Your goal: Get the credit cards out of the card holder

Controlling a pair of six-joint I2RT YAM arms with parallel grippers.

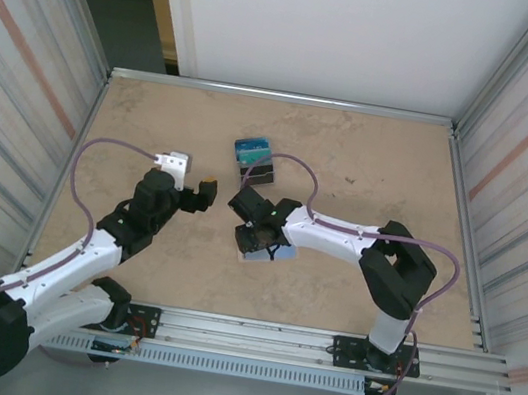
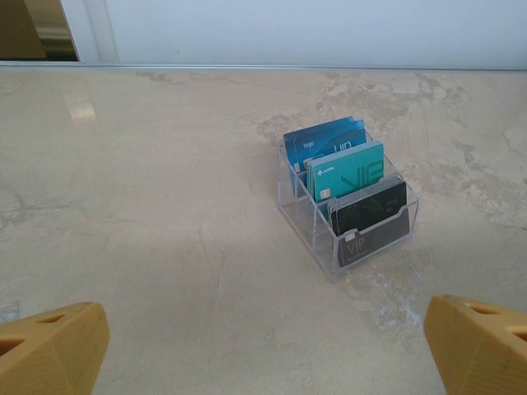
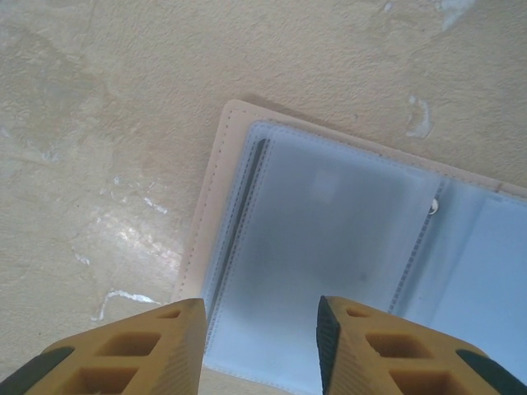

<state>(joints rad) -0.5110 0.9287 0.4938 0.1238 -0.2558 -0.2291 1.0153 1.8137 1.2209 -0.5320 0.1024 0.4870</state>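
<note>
The card holder (image 3: pixel 329 222) lies open flat on the table, tan border around a pale-blue lining with clear pockets. My right gripper (image 3: pixel 262 329) hangs just above its near-left pocket, open, with nothing between the fingers. From above, the right gripper (image 1: pixel 255 242) covers most of the card holder (image 1: pixel 273 254). The credit cards (image 2: pixel 346 177), blue, teal and black, stand upright in a clear plastic tray (image 2: pixel 317 243). My left gripper (image 2: pixel 263 346) is wide open over bare table, a short way left of that tray. In the top view the left gripper (image 1: pixel 192 184) sits left of the right one.
The clear tray (image 1: pixel 253 158) stands near the table's middle, just beyond the right gripper. Metal walls close in the table on the left, right and back. A rail (image 1: pixel 320 347) runs along the near edge. Purple cables loop over both arms.
</note>
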